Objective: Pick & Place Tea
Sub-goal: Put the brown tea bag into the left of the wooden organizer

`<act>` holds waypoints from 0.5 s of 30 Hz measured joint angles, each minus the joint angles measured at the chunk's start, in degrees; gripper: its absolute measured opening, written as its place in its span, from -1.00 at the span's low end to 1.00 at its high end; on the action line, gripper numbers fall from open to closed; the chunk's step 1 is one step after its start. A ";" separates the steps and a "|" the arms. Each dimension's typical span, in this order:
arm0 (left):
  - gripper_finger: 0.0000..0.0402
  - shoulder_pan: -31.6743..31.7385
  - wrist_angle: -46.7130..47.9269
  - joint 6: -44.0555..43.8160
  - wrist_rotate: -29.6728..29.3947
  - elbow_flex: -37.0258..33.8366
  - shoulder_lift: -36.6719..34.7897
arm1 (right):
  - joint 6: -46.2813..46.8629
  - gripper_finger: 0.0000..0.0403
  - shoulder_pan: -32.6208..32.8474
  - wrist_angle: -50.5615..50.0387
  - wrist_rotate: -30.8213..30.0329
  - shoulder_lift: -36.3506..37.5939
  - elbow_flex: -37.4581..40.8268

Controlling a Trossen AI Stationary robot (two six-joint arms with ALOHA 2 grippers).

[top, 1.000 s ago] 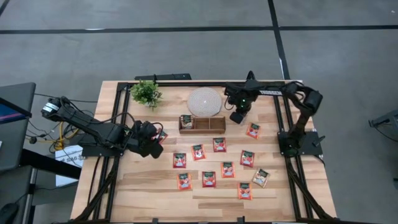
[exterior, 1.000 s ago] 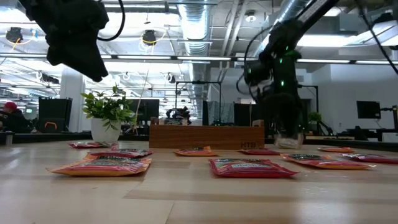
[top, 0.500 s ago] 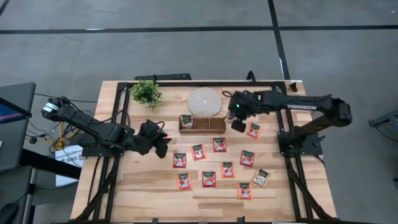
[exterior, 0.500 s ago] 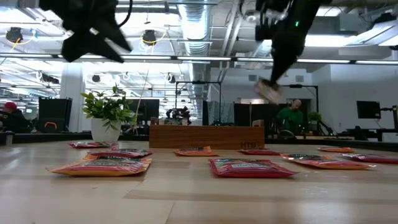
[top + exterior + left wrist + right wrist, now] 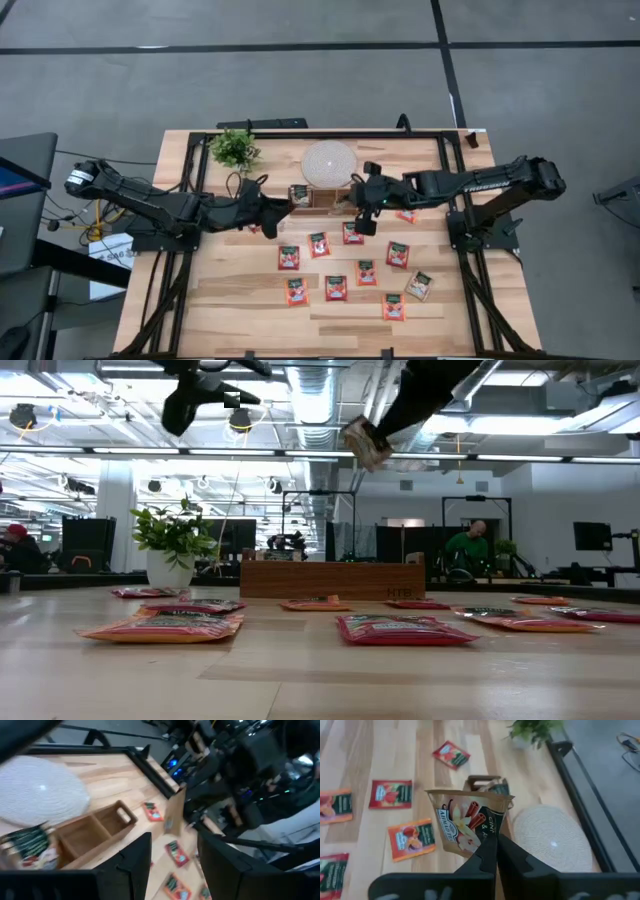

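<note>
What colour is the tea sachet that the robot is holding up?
Pale beige-brown tea sachet, pictured with cinnamon sticks and a pale flower; clearest in the right wrist view.

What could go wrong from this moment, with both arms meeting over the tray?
The right gripper pinches the beige sachet only by one edge, so it may twist or slip out before reaching the wooden tray. The open left gripper hangs close by over the same tray, so the two arms might collide there.

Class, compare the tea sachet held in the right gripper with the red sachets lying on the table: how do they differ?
The held sachet is pale beige; the red sachets are red-orange. The held sachet hangs in the air, pinched by the shut right gripper; the red sachets lie flat on the table. Both are small square packets with a central picture.
</note>
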State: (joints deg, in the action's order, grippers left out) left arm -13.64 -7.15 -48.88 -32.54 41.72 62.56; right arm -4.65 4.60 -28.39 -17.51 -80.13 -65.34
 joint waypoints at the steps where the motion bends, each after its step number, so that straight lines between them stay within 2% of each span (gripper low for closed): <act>1: -0.25 0.51 -1.98 0.01 1.15 0.03 0.75 | -0.61 -1.00 0.31 0.06 -0.10 -0.98 -1.06; 5: -0.25 2.08 -6.72 0.05 4.39 0.63 4.47 | -4.36 -1.00 1.50 0.73 -0.67 -4.96 -6.25; 8: -0.25 2.87 -6.75 0.10 5.66 3.31 7.60 | -6.65 -1.00 2.23 0.02 -0.66 -8.28 -9.86; 15: -0.25 4.69 -2.14 3.21 5.98 10.69 12.86 | -7.94 -1.00 2.93 -3.61 -0.64 -12.11 -15.19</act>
State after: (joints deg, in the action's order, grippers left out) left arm -8.95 -9.29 -45.67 -26.57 52.41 75.42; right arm -12.59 7.53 -32.00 -18.15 -92.23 -80.53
